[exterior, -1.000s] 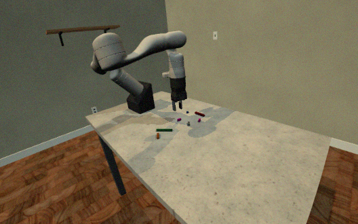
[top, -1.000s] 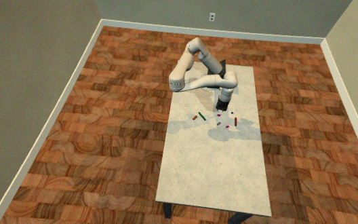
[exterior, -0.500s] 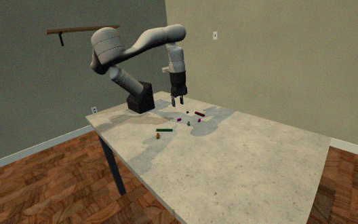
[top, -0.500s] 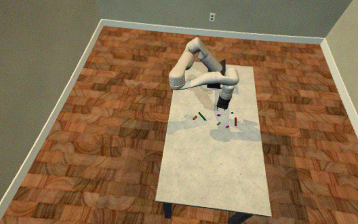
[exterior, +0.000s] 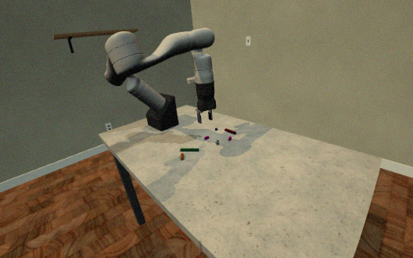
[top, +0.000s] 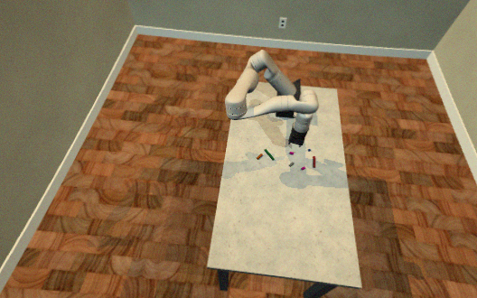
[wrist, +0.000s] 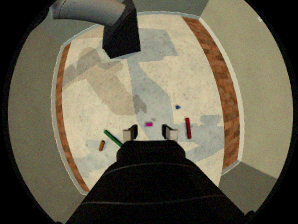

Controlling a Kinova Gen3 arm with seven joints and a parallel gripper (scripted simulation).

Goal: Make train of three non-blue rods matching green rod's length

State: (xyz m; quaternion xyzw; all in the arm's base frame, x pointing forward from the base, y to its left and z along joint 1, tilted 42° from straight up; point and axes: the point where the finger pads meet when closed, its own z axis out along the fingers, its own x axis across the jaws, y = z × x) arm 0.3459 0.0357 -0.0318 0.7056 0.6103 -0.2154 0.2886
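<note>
Pincer (top: 296, 144) (exterior: 205, 117) (wrist: 149, 129) hovering released, holding nothing. Near magenta rod (top: 291, 153) (exterior: 206, 137) (wrist: 149, 124) lying right of centre in top view, far magenta rod (top: 303, 168) (exterior: 230, 138) below it, orange rod (top: 259, 156) (exterior: 181, 156) (wrist: 101, 145) farther left; probably needing all three. Good grasp likely wanting centred descent, fingers straddling rod's sides. Pale mottled tabletop (top: 280, 217) (exterior: 274, 172) (wrist: 95, 75) catching grey shadows; parquet (top: 135, 181) (exterior: 59, 211) surrounding.

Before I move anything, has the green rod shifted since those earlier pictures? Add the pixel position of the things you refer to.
No, the green rod (top: 269, 154) (exterior: 189, 150) (wrist: 113, 138) appears unmoved: in the top view it keeps its place and slant against the table's left edge.
</note>
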